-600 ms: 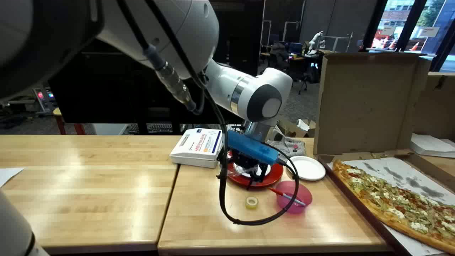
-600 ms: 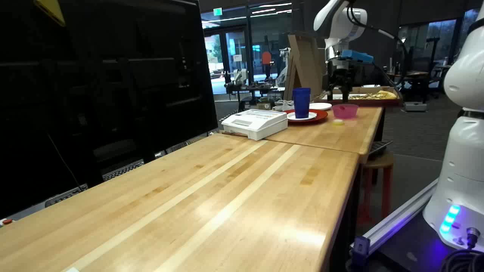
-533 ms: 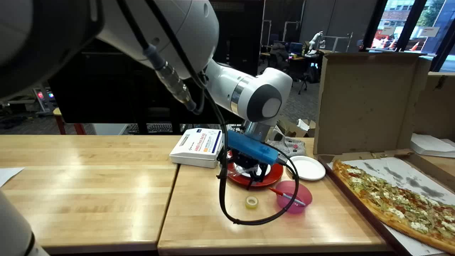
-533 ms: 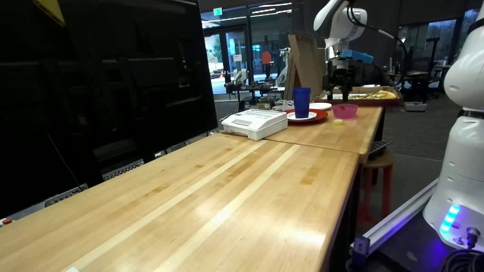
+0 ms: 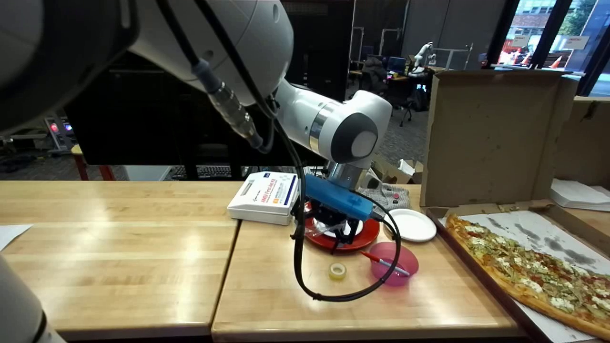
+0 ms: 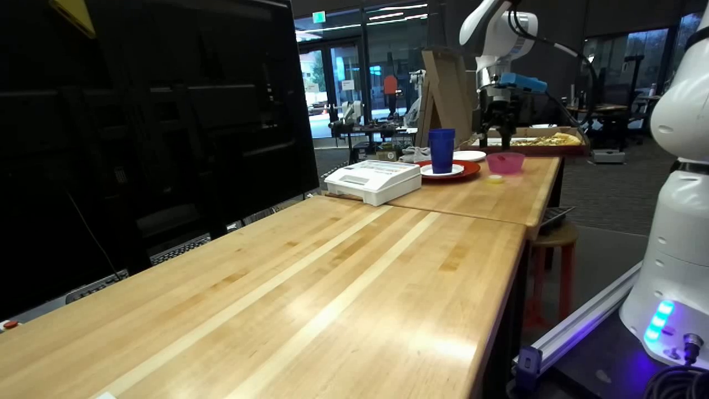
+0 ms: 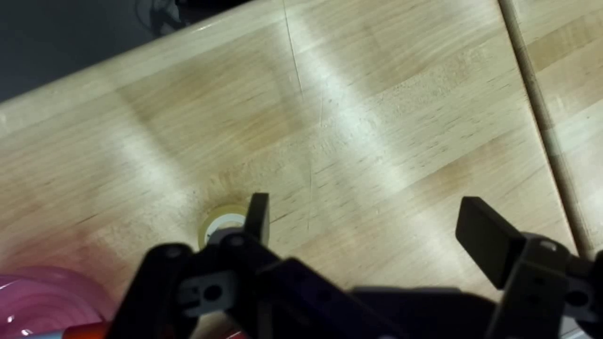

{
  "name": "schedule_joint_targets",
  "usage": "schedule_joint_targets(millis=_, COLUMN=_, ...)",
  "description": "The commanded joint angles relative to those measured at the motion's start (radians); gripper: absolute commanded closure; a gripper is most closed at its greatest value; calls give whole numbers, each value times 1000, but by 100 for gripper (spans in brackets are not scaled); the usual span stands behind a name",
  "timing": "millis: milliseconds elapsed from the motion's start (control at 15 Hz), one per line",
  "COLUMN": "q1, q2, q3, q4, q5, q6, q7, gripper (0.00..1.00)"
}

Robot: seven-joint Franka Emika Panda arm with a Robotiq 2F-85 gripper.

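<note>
Entering at the left, the arm [image 5: 267, 43] reaches high over the surface [image 5: 109, 267], its links sloping down to the right toward the red plate [image 5: 371, 234]. The white first-aid kit [image 5: 264, 197] sits just left of that plate. On the red plate lies a small white plate [image 6: 458, 169], with a blue cup [image 6: 442, 151] upright on it. The wrist [image 5: 357, 136] bends downward, a blue box [image 5: 339, 196] mounted below it, hiding part of the red plate in an exterior view. The fingers [image 7: 490, 242] point down, spread wide apart, and hover above the surface near the red plate. In front of that plate in an exterior view, the roll of tape [image 5: 337, 271] lies flat; in the wrist view one finger overlaps its edge. The pink bowl [image 5: 387, 252] stands near the red plate's front right side, a pen [image 5: 384, 263] slanting across it, red end toward the plate. A white paper plate [image 5: 411, 225] lies just right of the red plate. Right beside it, the pizza box [image 5: 495, 143] has its lid raised, pizza [image 5: 538, 271] inside.
</note>
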Motion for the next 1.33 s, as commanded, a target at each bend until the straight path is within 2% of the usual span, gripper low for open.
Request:
schedule_joint_targets(millis=0, q1=-36, q2=1, q3=35, q4=1, q5=1, q6=-2, q7=-1, gripper=0)
schedule_joint_targets(millis=467, q1=-53, q2=-1, q3=74, q4=-53, q5=-4, q6=201, q7=152, gripper=0)
schedule_joint_targets(millis=800, q1=-56, q2=2, q3=88, q4=-106, q5=-39, q6=273, q7=283, gripper=0)
schedule_joint_targets(millis=1267, q1=-56, q2=12, q3=95, q4=-172, q5=-9, q6=401, q7=309, gripper=0)
